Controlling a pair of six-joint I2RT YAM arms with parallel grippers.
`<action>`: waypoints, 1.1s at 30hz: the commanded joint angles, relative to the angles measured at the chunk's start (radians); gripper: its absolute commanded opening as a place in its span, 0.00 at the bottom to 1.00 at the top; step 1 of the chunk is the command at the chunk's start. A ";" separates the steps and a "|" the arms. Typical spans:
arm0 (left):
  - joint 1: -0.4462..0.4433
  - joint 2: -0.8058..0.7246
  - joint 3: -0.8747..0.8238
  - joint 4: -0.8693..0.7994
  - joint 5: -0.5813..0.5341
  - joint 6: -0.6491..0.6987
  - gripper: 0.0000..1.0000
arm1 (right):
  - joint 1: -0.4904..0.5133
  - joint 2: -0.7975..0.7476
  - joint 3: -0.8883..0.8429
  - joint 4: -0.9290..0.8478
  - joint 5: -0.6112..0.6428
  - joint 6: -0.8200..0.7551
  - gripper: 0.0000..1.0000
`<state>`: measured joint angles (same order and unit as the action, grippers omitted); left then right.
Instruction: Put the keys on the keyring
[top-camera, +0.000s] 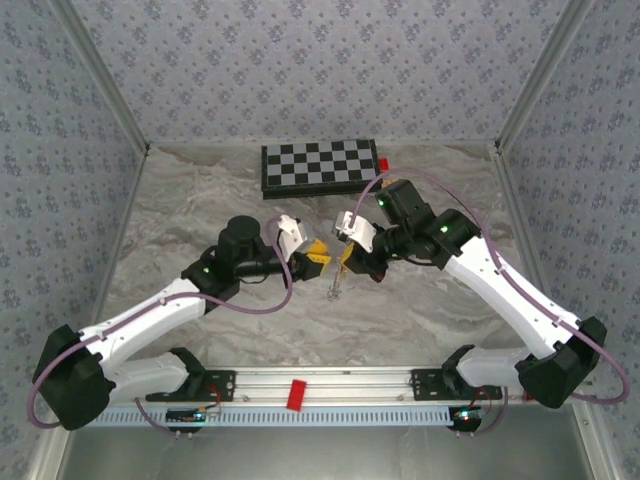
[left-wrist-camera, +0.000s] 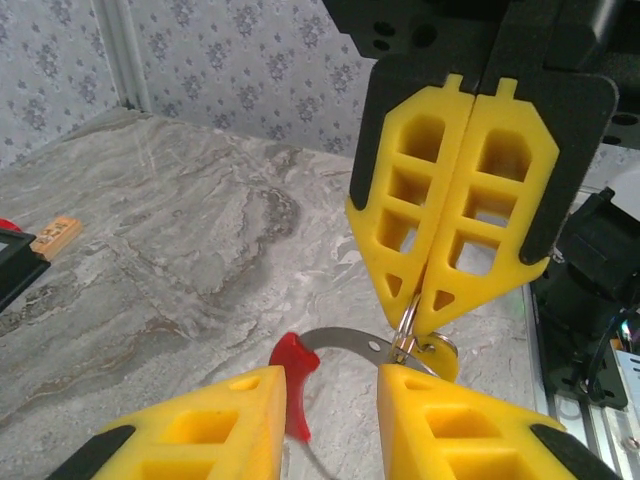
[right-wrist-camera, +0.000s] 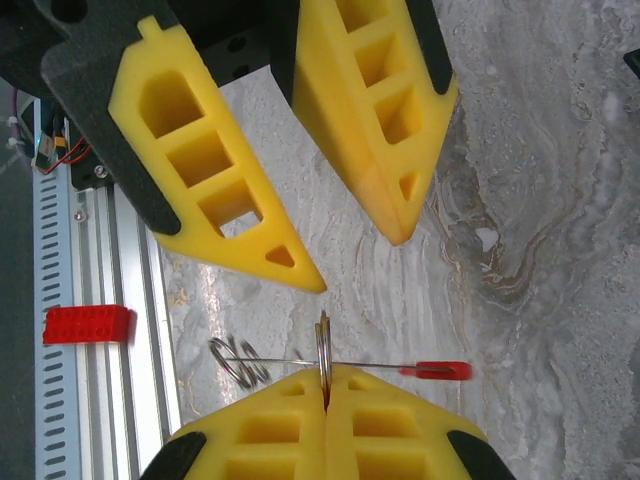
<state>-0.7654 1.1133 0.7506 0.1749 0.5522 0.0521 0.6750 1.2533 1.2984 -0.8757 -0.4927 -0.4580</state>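
Marble tabletop (top-camera: 200, 200), arms meeting mid-table. Right gripper (right-wrist-camera: 325, 385) fingers together, clamped on a small metal ring on the grey rim of the keyring (left-wrist-camera: 345, 338). Left gripper (left-wrist-camera: 332, 376) fingers apart, facing it, both short of the keyring.

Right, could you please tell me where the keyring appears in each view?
Top external: the keyring hangs at centre, slightly low.
Left wrist: the keyring is bottom centre, its red section leftmost.
Right wrist: the keyring is a thin horizontal line, lower centre.
Shared landmark: the shut right end effector at its rim.
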 joint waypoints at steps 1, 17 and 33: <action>0.003 0.006 0.028 0.010 0.058 0.009 0.31 | 0.007 -0.002 0.031 -0.007 -0.010 -0.016 0.00; -0.006 0.032 0.038 0.036 0.079 -0.006 0.31 | 0.024 0.011 0.027 -0.003 -0.039 -0.013 0.00; -0.018 0.054 0.058 0.038 0.135 -0.006 0.27 | 0.037 0.012 0.017 0.003 -0.060 -0.008 0.00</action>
<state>-0.7742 1.1671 0.7650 0.1841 0.6479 0.0437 0.6994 1.2644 1.2987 -0.8764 -0.5117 -0.4614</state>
